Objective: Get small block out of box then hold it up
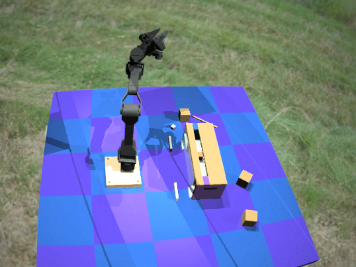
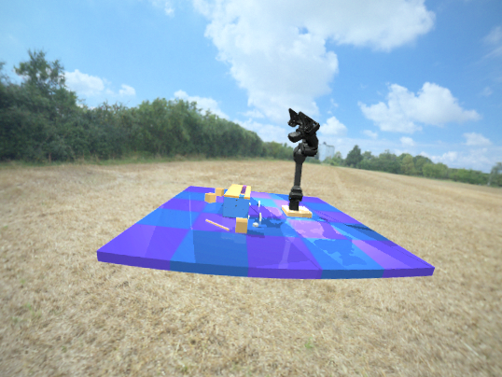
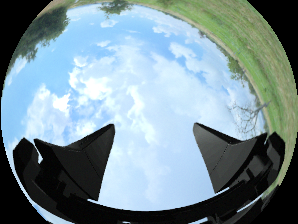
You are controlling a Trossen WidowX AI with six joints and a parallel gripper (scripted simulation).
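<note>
Arm upright, hand (image 1: 158, 36) spread wide and holding nothing, pointing skyward.
Retrieval looks unstarted: the small block (image 1: 200, 154) seems to sit on the shelf inside the box (image 1: 212, 155); next, lowering toward the box's clear front without nudging it.

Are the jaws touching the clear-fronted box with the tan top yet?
Apart. In the top view the open gripper points skyward, far from the clear-fronted box with the tan top; the wrist view shows only sky between the jaws.
</note>
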